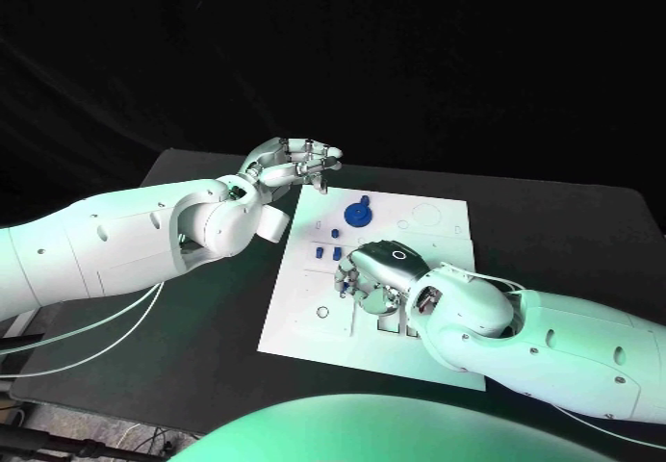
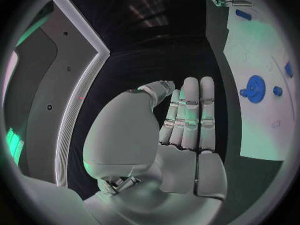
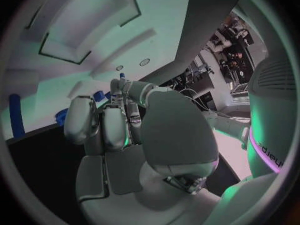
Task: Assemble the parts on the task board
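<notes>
No legible text, label, brand, number or sign found on the white flat task board [image 1: 417,217], the black bench [image 1: 194,318] or either arm. Faint markings on the board are too small to read.

I see the task board [image 1: 430,217] lying in the middle of the tabletop [image 1: 583,231]. A gear-like part [image 1: 360,212] sits on its far half, with small parts [image 1: 327,252] nearer me. My right hand [image 1: 374,279] is over the board's middle; my left hand [image 1: 289,162] is beyond the board's far left corner.
</notes>
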Action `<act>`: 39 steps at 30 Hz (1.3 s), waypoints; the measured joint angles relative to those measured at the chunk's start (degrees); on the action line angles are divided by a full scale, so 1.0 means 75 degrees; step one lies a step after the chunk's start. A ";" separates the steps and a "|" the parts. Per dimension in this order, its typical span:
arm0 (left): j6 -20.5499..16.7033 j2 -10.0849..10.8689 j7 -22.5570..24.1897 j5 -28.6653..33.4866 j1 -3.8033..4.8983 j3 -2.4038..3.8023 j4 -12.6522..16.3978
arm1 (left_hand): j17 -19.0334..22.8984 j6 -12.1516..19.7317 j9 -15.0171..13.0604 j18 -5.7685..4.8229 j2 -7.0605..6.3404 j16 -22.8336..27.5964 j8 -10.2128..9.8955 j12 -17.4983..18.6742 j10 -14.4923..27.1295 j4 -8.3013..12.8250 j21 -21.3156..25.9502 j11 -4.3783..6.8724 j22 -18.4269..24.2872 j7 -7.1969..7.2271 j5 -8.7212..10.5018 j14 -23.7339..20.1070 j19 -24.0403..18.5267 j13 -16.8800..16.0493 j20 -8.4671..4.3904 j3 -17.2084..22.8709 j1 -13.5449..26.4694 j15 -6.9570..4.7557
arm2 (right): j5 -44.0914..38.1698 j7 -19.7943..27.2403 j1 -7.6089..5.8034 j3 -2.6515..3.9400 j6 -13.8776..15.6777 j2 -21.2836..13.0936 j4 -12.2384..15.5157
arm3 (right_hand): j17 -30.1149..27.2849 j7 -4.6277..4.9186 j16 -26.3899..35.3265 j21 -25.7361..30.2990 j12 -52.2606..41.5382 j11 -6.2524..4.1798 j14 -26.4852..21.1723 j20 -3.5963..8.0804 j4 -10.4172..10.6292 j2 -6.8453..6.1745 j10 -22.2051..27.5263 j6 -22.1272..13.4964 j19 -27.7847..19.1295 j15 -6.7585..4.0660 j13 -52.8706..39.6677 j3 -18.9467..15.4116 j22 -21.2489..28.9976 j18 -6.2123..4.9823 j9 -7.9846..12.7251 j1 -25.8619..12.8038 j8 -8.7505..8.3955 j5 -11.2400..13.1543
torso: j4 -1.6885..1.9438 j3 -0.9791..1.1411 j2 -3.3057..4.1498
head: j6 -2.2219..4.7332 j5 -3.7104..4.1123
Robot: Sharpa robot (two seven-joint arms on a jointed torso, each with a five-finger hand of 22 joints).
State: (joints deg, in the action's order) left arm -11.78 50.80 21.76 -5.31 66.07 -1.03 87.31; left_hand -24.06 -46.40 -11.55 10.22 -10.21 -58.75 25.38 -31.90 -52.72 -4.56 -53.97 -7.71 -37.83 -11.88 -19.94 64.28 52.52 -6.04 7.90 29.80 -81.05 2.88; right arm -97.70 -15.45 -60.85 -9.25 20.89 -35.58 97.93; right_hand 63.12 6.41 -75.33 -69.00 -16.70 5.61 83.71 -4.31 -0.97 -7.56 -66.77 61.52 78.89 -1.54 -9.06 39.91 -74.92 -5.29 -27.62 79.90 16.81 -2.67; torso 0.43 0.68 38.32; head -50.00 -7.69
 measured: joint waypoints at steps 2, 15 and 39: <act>0.0000 0.0001 -0.0003 0.0000 0.0000 0.0000 0.0000 | 0.0000 0.0000 0.0000 0.0000 0.0000 0.0000 0.0000 0.0000 0.0012 -0.0001 0.0000 -0.0011 0.0000 0.0000 0.0000 0.0000 0.0000 0.0000 0.0000 0.0000 0.0000 0.0000 | 0.0006 0.0003 0.0003 -0.0002 -0.0021 0.0000 0.0000 | 0.0000 0.0000 0.0000 0.0000 0.0001 0.0000 0.0000 0.0000 0.0000 0.0000 0.0000 0.0000 0.0000 0.0000 -0.0003 0.0000 0.0000 0.0000 0.0000 0.0000 -0.0001 0.0000 | 0.0000 -0.0001 -0.0001 | 0.0000 -0.0005; 0.0000 0.0006 -0.0018 0.0000 0.0000 0.0000 -0.0003 | 0.0000 0.0000 -0.0001 0.0000 0.0000 0.0000 0.0000 0.0000 0.0011 -0.0001 0.0000 -0.0011 0.0000 0.0000 0.0000 0.0000 0.0000 0.0000 0.0000 0.0000 0.0000 0.0000 | 0.0032 0.0019 0.0019 -0.0013 -0.0124 0.0004 -0.0068 | 0.0009 -0.0003 -0.0030 0.0000 0.0013 0.0001 0.0000 0.0000 -0.0002 -0.0012 -0.0001 -0.0003 0.0000 0.0000 -0.0001 -0.0003 0.0002 0.0000 -0.0007 -0.0010 -0.0017 0.0003 | 0.0000 -0.0002 -0.0003 | 0.0000 -0.0022; 0.0001 0.0013 -0.0032 0.0000 0.0000 0.0000 -0.0012 | 0.0006 0.0000 0.0006 0.0000 0.0000 0.0000 0.0000 0.0000 0.0011 -0.0001 0.0000 -0.0011 -0.0001 0.0001 0.0000 0.0000 0.0000 0.0008 0.0000 0.0001 0.0000 0.0000 | 0.0038 0.0041 0.0061 -0.0018 -0.0177 0.0099 -0.0183 | 0.0007 -0.0002 -0.0030 0.0000 -0.0016 -0.0023 0.0000 0.0000 -0.0030 -0.0022 -0.0027 -0.0054 0.0000 0.0000 -0.0025 0.0011 -0.0003 0.0000 -0.0025 -0.0019 0.0002 0.0008 | 0.0000 -0.0006 -0.0002 | -0.0001 -0.0014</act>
State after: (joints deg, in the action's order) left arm -11.77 50.89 21.52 -5.31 66.08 -1.03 87.22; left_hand -24.01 -46.40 -11.51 10.22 -10.21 -58.74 25.38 -31.90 -52.63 -4.57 -53.97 -7.79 -37.84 -11.87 -19.94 64.28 52.52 -5.98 7.90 29.81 -81.05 2.88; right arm -97.42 -15.14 -60.39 -9.39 19.56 -34.84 96.56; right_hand 63.17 6.39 -75.55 -68.99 -16.83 5.44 83.71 -4.31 -1.20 -7.72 -66.97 61.12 78.89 -1.54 -9.25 39.99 -74.95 -5.29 -27.81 79.76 16.83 -2.61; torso 0.43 0.63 38.30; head -50.00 -7.79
